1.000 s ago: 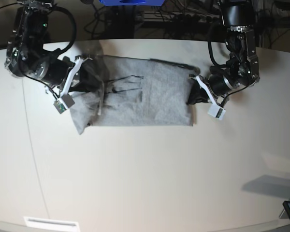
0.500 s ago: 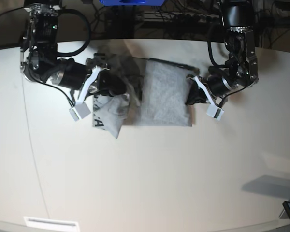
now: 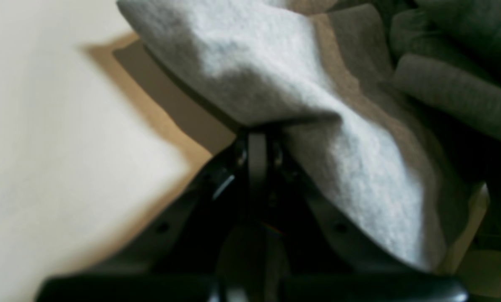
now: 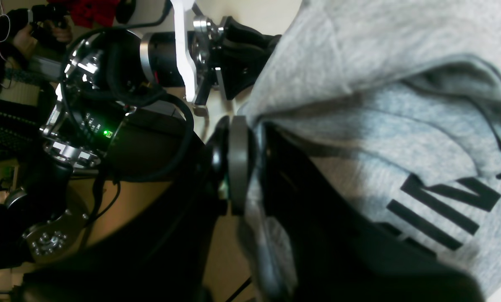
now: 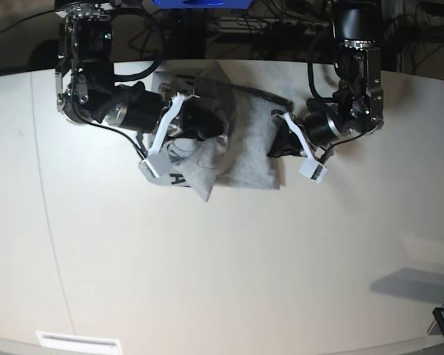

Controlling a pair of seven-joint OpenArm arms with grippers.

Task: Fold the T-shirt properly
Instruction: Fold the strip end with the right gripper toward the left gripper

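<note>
- T-shirt (image 5: 240,151) lies on the white table (image 5: 207,281) near its far edge, between the two arms, bunched and partly folded over itself.
- Right gripper (image 5: 211,133), on the base view's left: jaws nearly closed, pinching a fold of grey cloth. The cloth it holds is lifted and carried over the rest of the shirt.
- Black block lettering (image 4: 439,209) shows on the raised part hanging below that gripper.
- Left gripper (image 5: 280,144), on the base view's right: jaws fully closed on the shirt's edge, held a little above the table.
- Left wrist view is blurred; cloth appears to drape over the closed jaws (image 3: 257,138).
</note>
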